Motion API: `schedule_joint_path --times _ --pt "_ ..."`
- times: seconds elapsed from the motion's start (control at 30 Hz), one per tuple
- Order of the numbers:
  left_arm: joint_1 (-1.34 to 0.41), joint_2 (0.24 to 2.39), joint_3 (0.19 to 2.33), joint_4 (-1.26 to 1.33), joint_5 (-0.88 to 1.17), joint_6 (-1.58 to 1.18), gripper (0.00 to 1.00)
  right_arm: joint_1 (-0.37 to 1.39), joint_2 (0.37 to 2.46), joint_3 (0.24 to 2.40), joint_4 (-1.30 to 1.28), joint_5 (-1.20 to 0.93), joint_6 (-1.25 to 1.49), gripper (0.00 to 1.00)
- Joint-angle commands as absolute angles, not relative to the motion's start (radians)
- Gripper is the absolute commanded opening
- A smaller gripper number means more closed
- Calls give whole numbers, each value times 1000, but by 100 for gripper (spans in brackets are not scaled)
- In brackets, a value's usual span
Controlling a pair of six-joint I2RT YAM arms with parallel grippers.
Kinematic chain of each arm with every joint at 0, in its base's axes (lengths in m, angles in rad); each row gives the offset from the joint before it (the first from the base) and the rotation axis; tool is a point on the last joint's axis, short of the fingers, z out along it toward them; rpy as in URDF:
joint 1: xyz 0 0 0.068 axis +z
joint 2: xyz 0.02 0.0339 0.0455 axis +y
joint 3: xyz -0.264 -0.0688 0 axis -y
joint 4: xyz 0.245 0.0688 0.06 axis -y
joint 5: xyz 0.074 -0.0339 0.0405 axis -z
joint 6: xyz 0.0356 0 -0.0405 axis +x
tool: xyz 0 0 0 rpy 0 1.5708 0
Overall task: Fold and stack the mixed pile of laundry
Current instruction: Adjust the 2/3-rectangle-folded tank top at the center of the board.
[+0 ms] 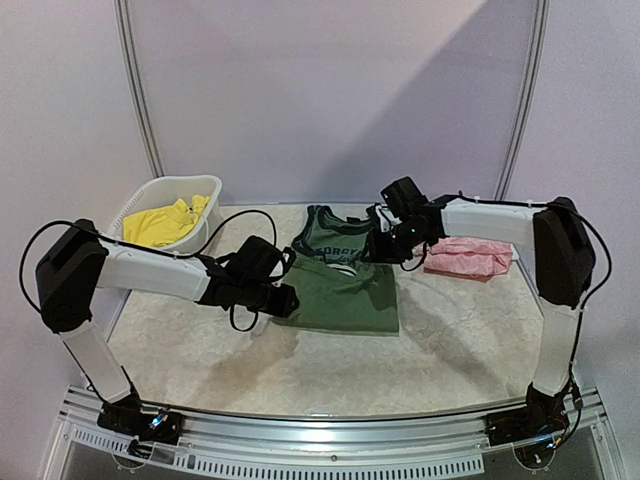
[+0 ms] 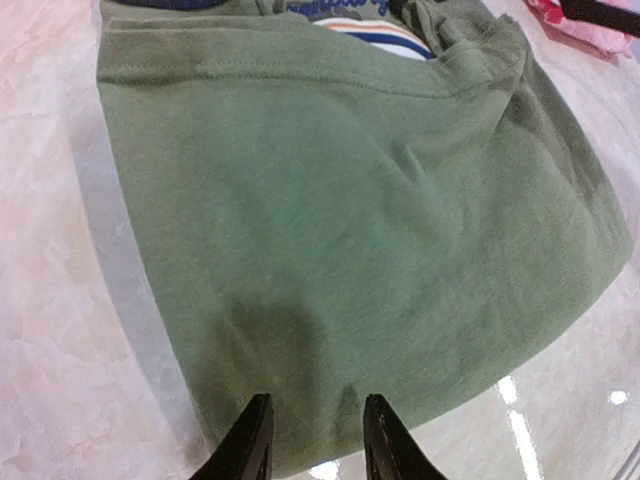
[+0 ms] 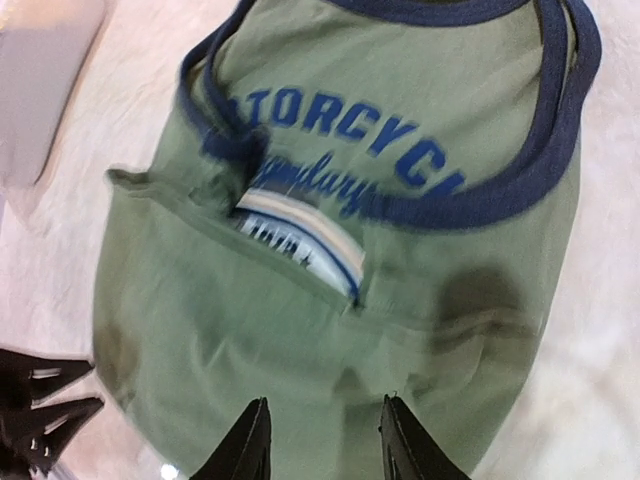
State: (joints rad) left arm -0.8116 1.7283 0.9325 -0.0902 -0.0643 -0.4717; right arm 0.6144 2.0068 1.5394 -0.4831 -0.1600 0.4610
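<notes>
The olive-green tank top [image 1: 340,290] lies flat mid-table, its lower half folded up to just below the blue lettering, over part of the striped graphic [image 3: 300,235]. My left gripper [image 1: 285,297] hovers at the top's left edge. In the left wrist view its gripper [image 2: 315,440] is open, just above the green cloth [image 2: 350,220], with a small pucker between the tips. My right gripper [image 1: 380,250] is at the top's right edge. In the right wrist view its gripper [image 3: 325,440] is open over the fold [image 3: 300,340], holding nothing. Yellow shorts [image 1: 165,225] sit in the basket. A pink garment [image 1: 468,257] lies to the right.
The white slotted basket [image 1: 205,186] stands at the back left of the table. The pink garment [image 2: 590,25] lies just beyond the tank top's far corner. Both arms reach inward over the pale marbled tabletop [image 1: 300,370]. A metal rail runs along the near edge.
</notes>
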Motion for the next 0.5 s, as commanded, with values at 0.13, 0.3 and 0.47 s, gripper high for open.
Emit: schedule_joint_path --times 0.13,0.3,0.47 --pt "-815 1709 931 -111 -100 -444 31 785 1878 1341 -357 -200 527 32" --pt "-812 1746 960 -118 -108 -426 31 806 1893 1284 -343 -201 546 24" --pt "-811 1785 964 -107 -103 -431 31 806 1918 1224 -337 -202 557 20"
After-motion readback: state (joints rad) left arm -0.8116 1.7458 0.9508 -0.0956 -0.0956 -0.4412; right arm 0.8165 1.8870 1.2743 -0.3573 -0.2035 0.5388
